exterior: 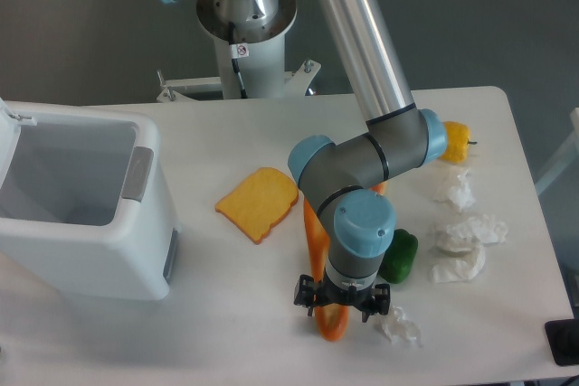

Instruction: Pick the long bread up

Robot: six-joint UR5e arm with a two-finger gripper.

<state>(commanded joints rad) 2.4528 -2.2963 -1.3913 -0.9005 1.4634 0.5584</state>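
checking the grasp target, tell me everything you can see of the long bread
The long bread is a slim, glossy orange-brown plastic loaf lying flat on the white table, running roughly front to back, just right of the toast slice. Only its ends show; the arm covers its middle. The hand sits low over its near end, fingers on either side; whether they press on it cannot be told. It has not been lifted.

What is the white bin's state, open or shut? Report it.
Open. The white bin at the table's left edge shows its bare grey interior from above, with no lid across the opening; nothing is visible inside it.
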